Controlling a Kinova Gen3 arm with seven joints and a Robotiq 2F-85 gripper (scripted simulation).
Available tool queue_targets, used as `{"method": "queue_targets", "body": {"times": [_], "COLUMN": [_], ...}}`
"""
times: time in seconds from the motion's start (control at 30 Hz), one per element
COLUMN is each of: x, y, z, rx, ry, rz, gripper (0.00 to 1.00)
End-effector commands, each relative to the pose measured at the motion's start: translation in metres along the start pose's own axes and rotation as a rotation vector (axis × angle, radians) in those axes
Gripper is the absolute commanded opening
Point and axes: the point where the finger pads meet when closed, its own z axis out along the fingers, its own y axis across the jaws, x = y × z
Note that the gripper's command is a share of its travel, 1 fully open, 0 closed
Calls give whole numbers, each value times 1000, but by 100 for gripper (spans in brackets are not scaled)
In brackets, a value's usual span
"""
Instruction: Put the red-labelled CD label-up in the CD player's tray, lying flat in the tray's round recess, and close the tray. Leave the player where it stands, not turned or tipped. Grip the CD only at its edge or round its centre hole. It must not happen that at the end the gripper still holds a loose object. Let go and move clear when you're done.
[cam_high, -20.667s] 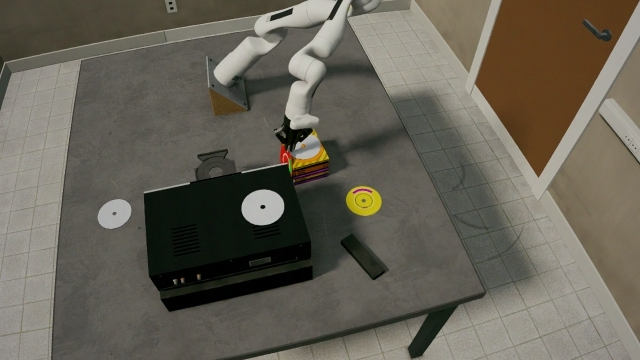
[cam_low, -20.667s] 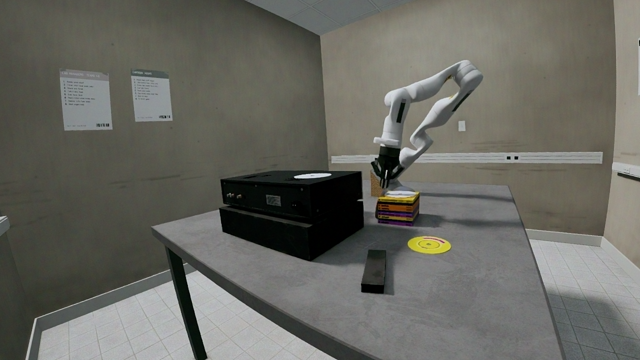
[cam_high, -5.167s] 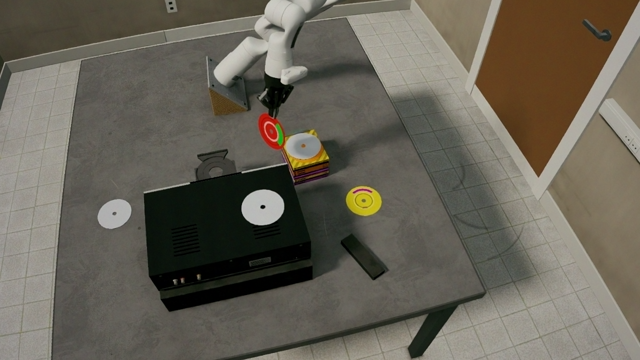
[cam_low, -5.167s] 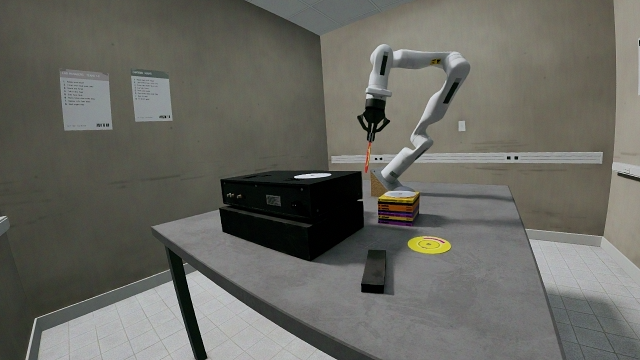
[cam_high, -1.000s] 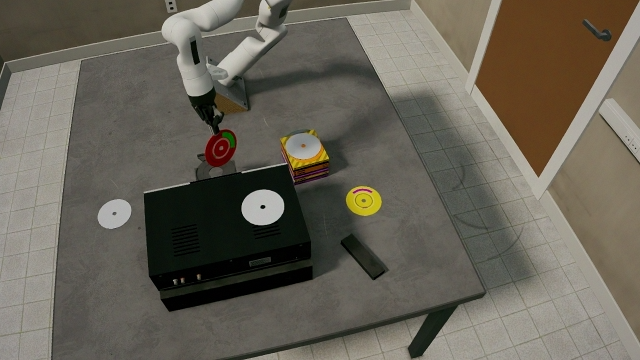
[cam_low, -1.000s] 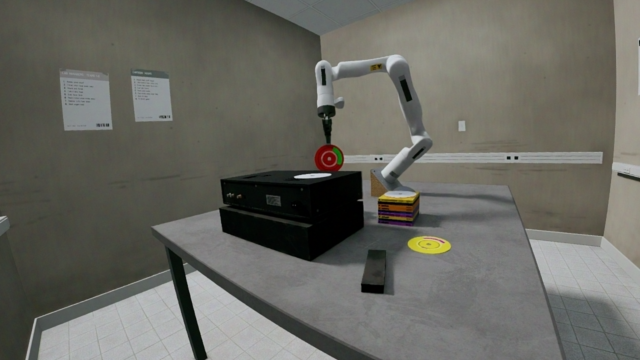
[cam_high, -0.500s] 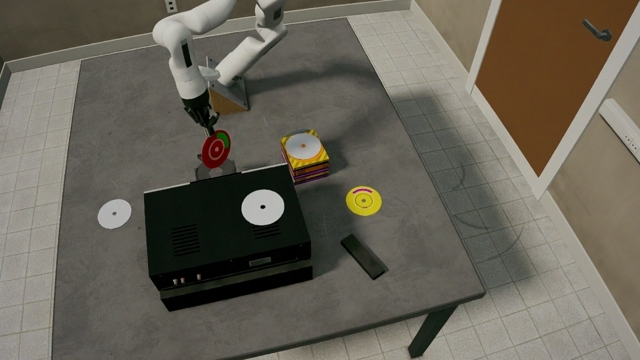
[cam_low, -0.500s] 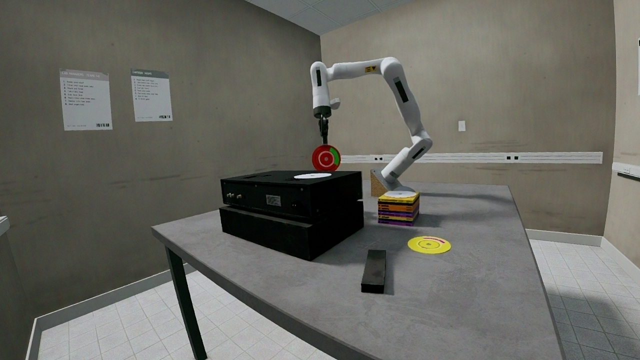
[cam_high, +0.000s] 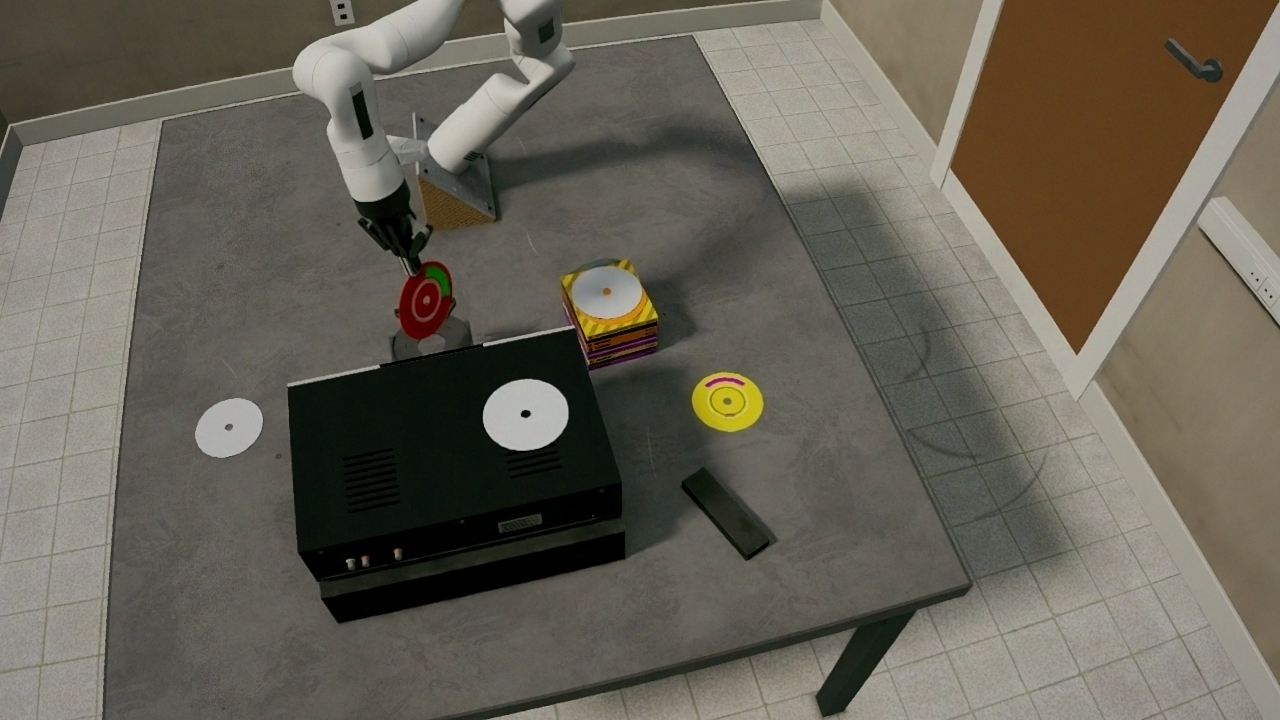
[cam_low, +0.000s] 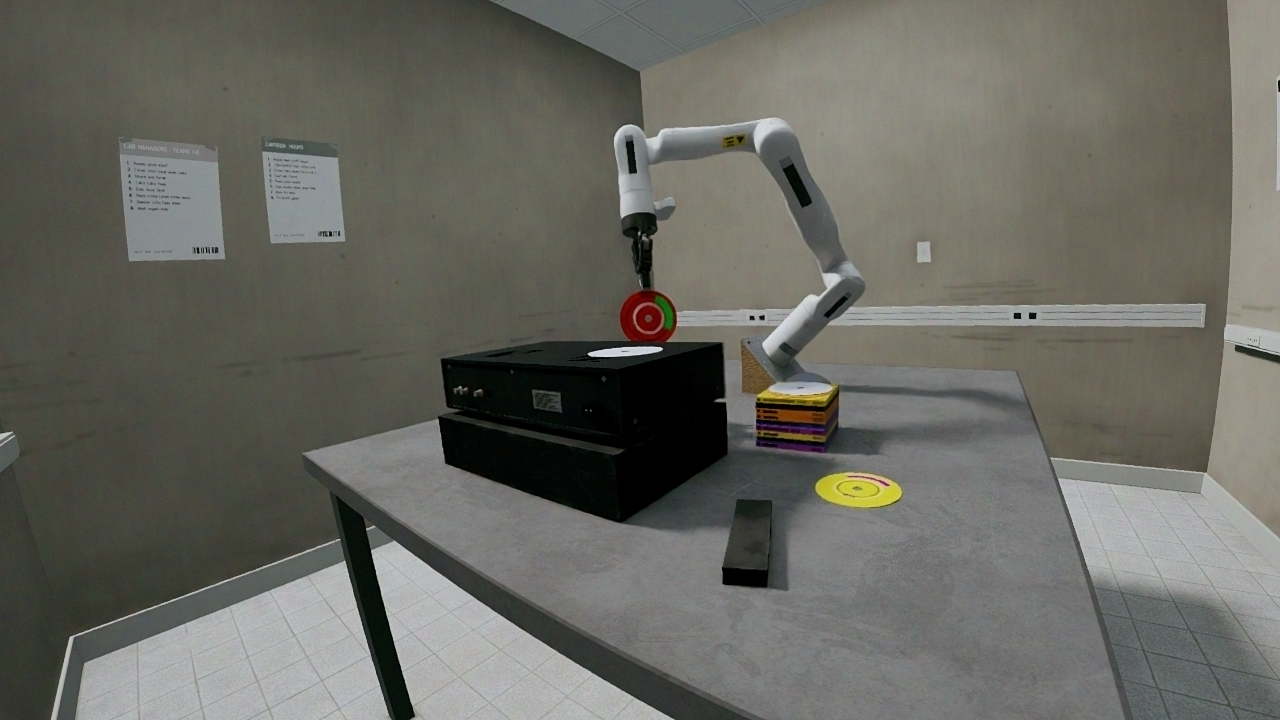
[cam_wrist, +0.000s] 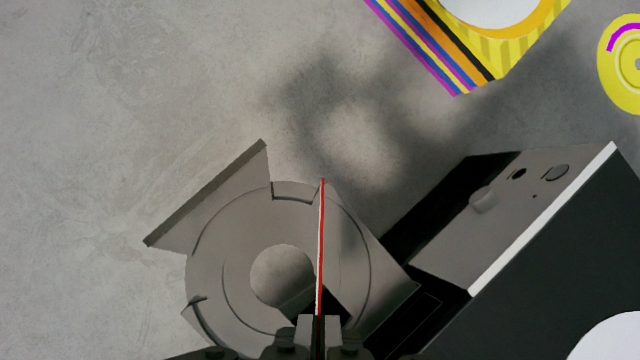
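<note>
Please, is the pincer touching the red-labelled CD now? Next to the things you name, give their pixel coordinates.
Touching: the wrist view shows the CD's edge (cam_high: 426, 300) (cam_low: 648, 316) (cam_wrist: 321, 240) pinched between the pincer's two fingertips.

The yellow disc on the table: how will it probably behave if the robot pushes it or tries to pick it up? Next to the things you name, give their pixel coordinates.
The yellow disc (cam_high: 716, 415) (cam_low: 836, 494) (cam_wrist: 614, 85) looks thin and flat, so it would probably slide rather than tip when pushed. Lying flat, it shows almost no edge to grip, so the jaws may struggle to get under it. Its even, unbent shape suggests it is fairly stiff.
</note>
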Motion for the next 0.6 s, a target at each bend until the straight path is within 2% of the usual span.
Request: {"method": "queue_targets", "body": {"times": [0.0,0.57], "x": [-3,-6], "y": [-3,-6], "z": [-1,-1], "rx": [-2,-2], "ry": [2,10], "rz": [-10,-52], "gripper": [11,11]}}
